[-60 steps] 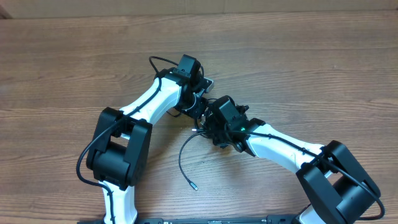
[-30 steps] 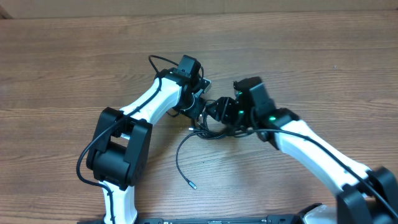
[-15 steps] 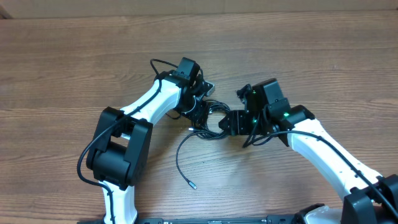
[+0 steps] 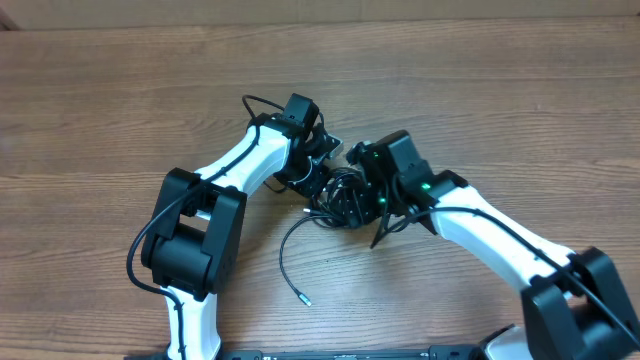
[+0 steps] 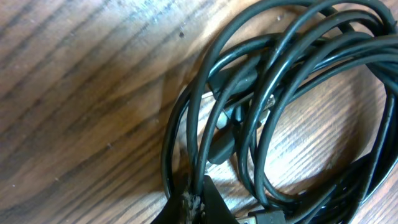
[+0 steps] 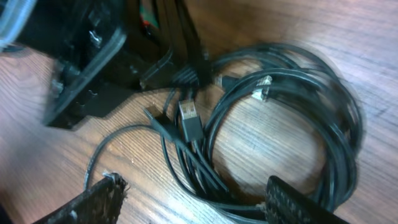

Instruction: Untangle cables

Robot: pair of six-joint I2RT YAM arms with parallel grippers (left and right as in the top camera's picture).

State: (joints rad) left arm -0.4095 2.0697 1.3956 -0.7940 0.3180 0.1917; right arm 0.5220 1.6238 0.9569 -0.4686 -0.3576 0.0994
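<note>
Black cables (image 4: pixel 338 198) pinched in left end effector (image 5: pixel 193 206); open right end effector (image 6: pixel 196 193) has returned.

Table: a brown wood-grain top (image 4: pixel 100 100) fills nearly the whole overhead view, with the grain running left to right across the frame.
Table colour: mid-brown with darker streaks, and lighter bands toward the upper part of the overhead frame.
Table up close: in both wrist views the grain runs slantwise, as dark lines on a paler ground.
Speck: a small dark spot (image 5: pixel 181 33) sits on the wood, upper middle of the left wrist view.
Strip: a pale tan band (image 4: pixel 300 8) lies along the top edge of the overhead frame; what it is cannot be told.
</note>
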